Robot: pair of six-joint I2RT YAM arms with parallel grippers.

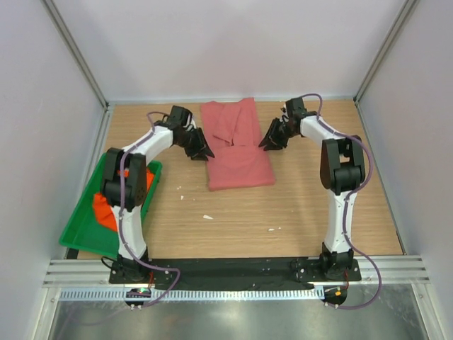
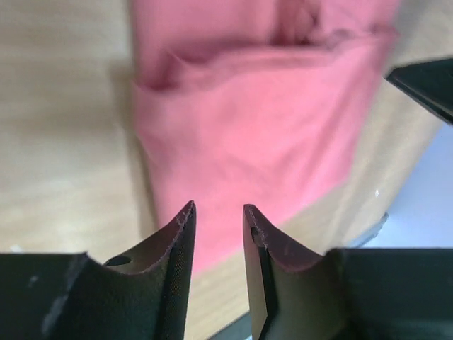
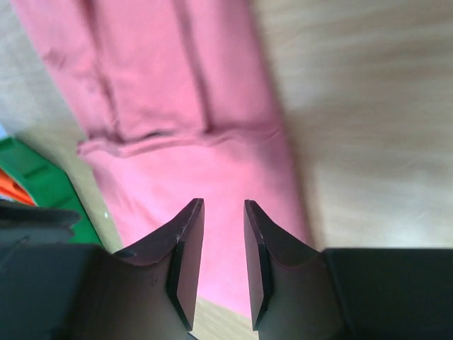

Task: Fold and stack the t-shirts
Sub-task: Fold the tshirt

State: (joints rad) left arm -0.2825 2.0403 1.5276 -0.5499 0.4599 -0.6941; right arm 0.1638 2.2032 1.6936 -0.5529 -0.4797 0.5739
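The rose-pink t-shirt [image 1: 237, 145] lies partly folded in a long strip at the back middle of the table, its front part doubled over. It fills part of the left wrist view [image 2: 262, 120] and part of the right wrist view [image 3: 184, 106]. My left gripper [image 1: 204, 152] is just off the shirt's left edge, jaws a little apart and empty [image 2: 218, 212]. My right gripper [image 1: 267, 144] is just off the shirt's right edge, jaws a little apart and empty [image 3: 223, 209]. The orange t-shirt [image 1: 105, 209] lies bunched in the green tray, partly hidden by the left arm.
The green tray [image 1: 81, 227] sits at the table's left front edge. Small white scraps [image 1: 207, 217] lie on the wood in front of the pink shirt. Grey walls enclose the table on three sides.
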